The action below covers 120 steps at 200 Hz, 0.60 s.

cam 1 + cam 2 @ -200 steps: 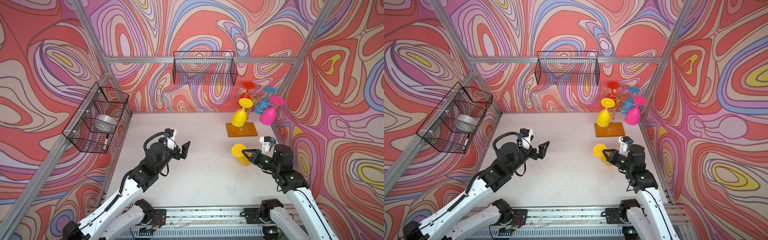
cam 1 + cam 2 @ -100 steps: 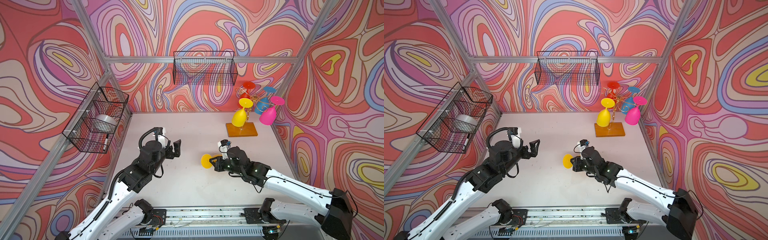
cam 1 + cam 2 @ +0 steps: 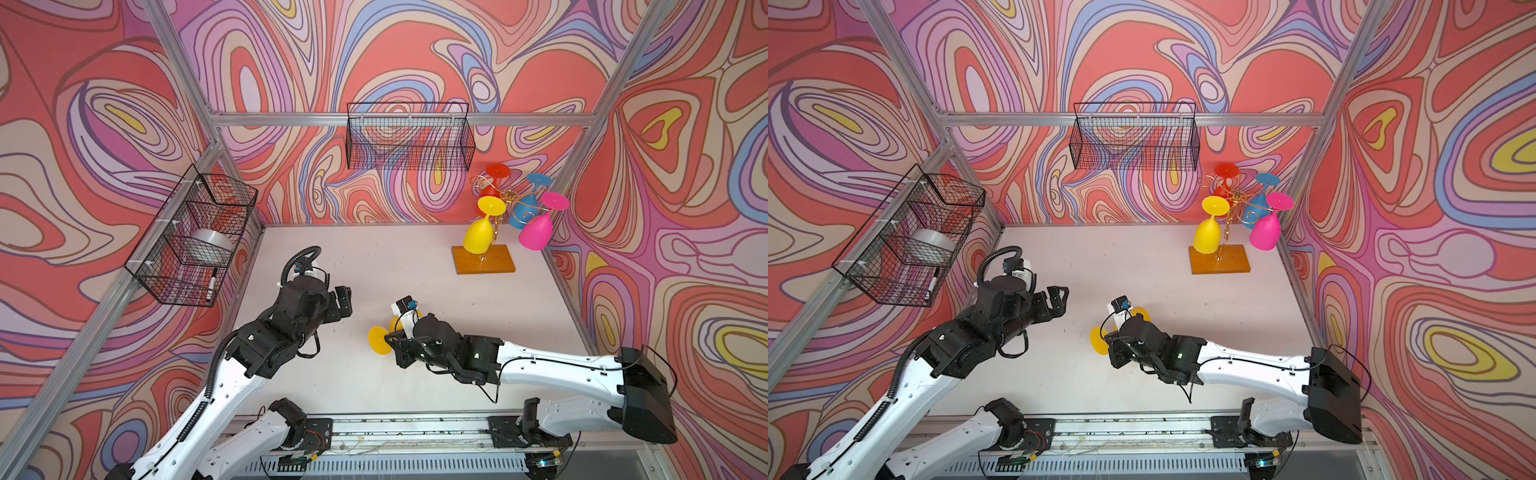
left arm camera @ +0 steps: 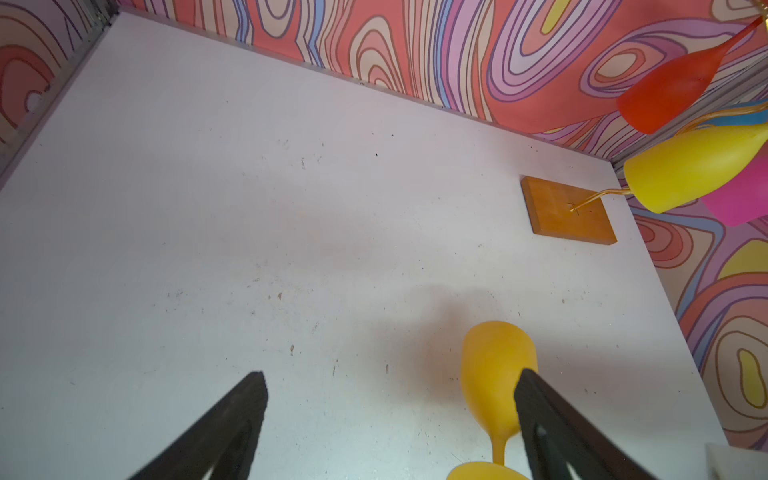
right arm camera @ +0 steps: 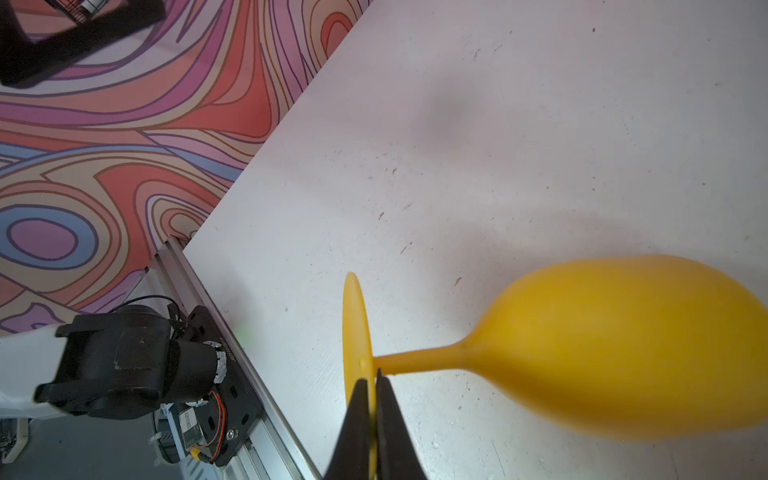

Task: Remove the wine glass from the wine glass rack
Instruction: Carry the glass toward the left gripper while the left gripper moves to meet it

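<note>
Right claw: jaws pinched almost flat on the rim of the foot disc of the orange-yellow wine glass. Nothing else is between them. A thin-edge hold only.

Glass axis: the stem runs out sideways from the claw tips, crosswise to the fingers, with the bowl at the far end. It lies roughly level with the table. The bowl is blurred in the right wrist view, so I cannot tell whether it touches the table.

Left claw: jaws wide apart, holding nothing. The glass lies ahead of it and off toward one finger, which covers part of the bowl and stem in the left wrist view. Both top views show a gap between this claw and the foot: near, not touching.

Wine glass rack: well apart from both claws, out beyond the left claw's tips, with four other glasses hanging on it. The held glass is clear of it, so the taking-off looks done.

Judgement: the left claw is the free one and close. A handover would need it to shift sideways to straddle the stem. The glass could pivot in the edge pinch.
</note>
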### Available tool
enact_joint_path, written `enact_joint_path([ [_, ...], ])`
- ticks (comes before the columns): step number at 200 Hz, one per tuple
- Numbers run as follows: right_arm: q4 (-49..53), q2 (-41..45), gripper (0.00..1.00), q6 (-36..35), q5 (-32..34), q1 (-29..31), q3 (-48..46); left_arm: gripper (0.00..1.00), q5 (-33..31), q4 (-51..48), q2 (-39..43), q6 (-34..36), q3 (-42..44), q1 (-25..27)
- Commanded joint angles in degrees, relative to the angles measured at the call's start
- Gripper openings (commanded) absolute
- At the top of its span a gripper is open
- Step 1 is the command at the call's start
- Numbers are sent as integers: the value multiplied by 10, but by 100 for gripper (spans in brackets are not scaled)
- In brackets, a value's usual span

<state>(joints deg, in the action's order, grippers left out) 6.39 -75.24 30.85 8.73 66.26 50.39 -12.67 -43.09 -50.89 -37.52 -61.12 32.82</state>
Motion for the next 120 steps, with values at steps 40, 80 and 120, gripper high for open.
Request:
enact_joint_path([
  [40,-95,-10,0,-159,54,3,-17,88,206,-12,-67,-59,-3,-101],
  [80,-198,-67,0,-313,90,3,-17,82,313,15,-115,-88,-24,-178],
  [120,-307,-154,0,-439,108,2,12,78,347,7,-185,-110,-81,-200],
])
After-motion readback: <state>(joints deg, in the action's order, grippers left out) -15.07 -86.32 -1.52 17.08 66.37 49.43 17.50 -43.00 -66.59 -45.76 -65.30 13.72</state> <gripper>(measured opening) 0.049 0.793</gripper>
